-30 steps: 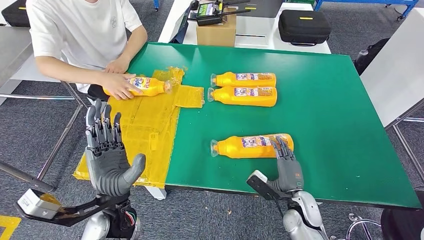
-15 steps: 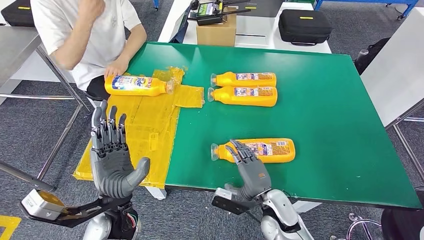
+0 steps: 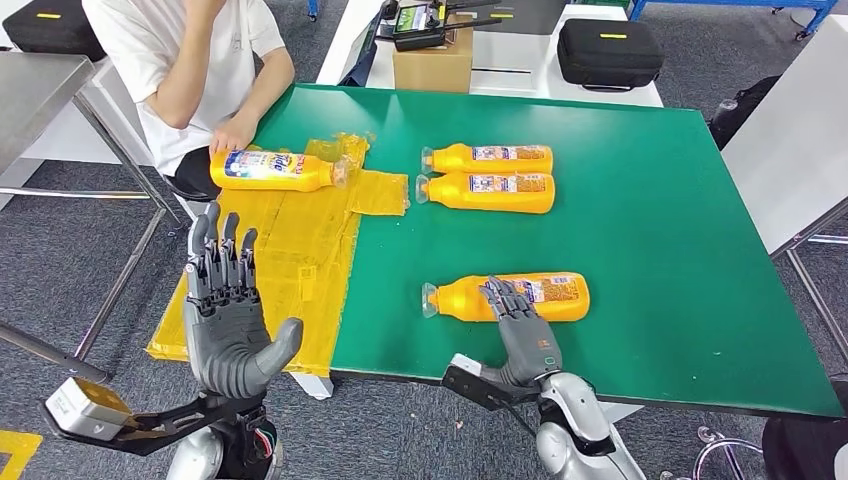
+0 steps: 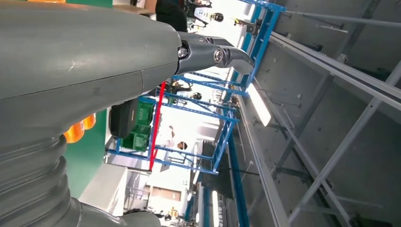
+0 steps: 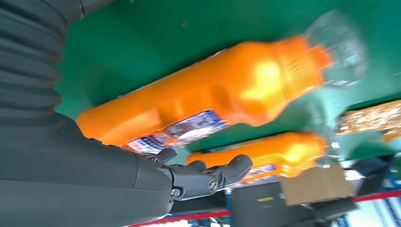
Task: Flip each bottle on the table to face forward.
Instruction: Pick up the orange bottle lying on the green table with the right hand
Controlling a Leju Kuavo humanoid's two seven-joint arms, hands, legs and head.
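My right hand [image 3: 522, 335] lies over the near side of the nearest bottle [image 3: 505, 297], fingers [image 3: 500, 296] spread across its label, touching it without closing around it, so I read it as open. That bottle lies flat near the front edge of the green tabletop [image 3: 650, 230], long axis running left to right, clear cap to the left. In the right wrist view the same bottle [image 5: 208, 101] shows smooth, glossy orange plastic with a ribbed neck and a transparent cap. My left hand [image 3: 228, 320] is raised off the tabletop's left side, palm up and fingers spread, holding nothing. Farther back a pair of bottles [image 3: 487, 177] lies side by side, touching, caps also to the left. A fourth bottle [image 3: 272, 170] lies on a crinkled yellow plastic sheet [image 3: 290, 260] at the left end of the tabletop, its cap pointing right; a person's hand [image 3: 232, 135] is at its base. Beyond the tabletop stand a cardboard box [image 3: 432, 62] and a black case [image 3: 607, 50].
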